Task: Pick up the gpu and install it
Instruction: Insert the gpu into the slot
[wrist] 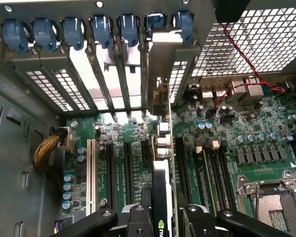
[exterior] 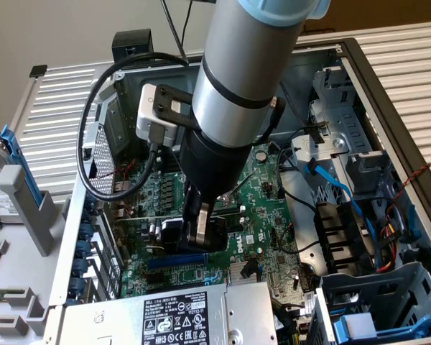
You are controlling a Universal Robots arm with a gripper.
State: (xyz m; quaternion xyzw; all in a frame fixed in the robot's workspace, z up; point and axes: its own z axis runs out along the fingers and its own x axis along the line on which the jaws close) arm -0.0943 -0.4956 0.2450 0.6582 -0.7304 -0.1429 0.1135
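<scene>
Firmly, your end effector [wrist: 165, 223] was clamped on the gpu [wrist: 162, 190], holding the card edge-on just over the motherboard [wrist: 227, 148] inside the case [exterior: 70, 237]. Pickup was done. You had the card lined up along an expansion slot, its bracket toward the rear slot openings [wrist: 113, 74]. Whether it was fully seated could not be told. The wrist view gave you the slot alignment; the exterior view gave you the arm [exterior: 251, 72] and the power supply [exterior: 172, 316].

Plain beige wall [exterior: 72, 29] behind a ribbed white surface [exterior: 409, 54].
</scene>
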